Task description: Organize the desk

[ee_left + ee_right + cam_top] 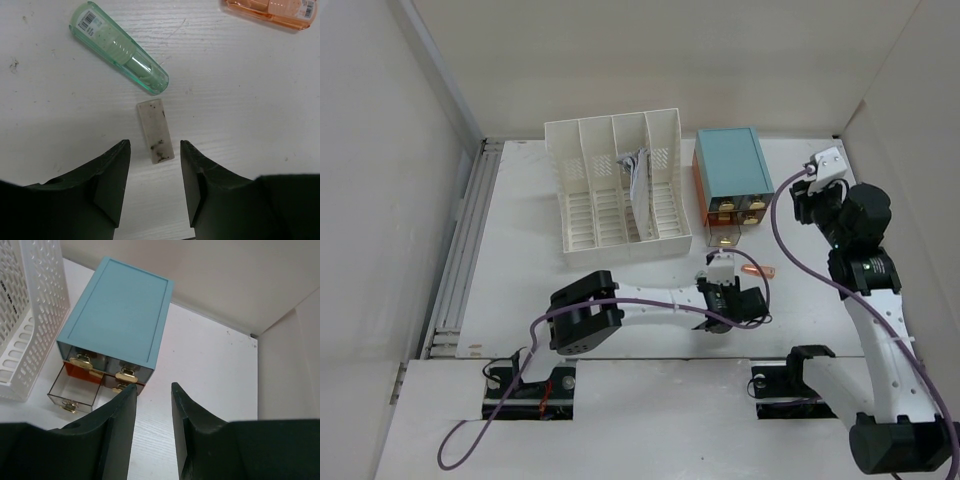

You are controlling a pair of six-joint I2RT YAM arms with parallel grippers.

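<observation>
The white desk (520,270) holds a small dirty white eraser (156,131), a green see-through pen-shaped case (120,47) and an orange see-through case (272,10). The orange case also shows in the top view (760,270). My left gripper (152,145) is open, low over the desk, its fingers either side of the eraser's near end, not touching it. In the top view the left gripper (721,275) is just in front of the teal box. My right gripper (152,386) is open and empty, held above the desk beside the box's right front corner; in the top view the right gripper (804,208) is right of the box.
A teal-topped box (730,163) with clear drawers stands at the back; one lower clear drawer (72,390) is pulled out. A white slotted file rack (615,180) with papers stands to its left. White walls close in the back and both sides.
</observation>
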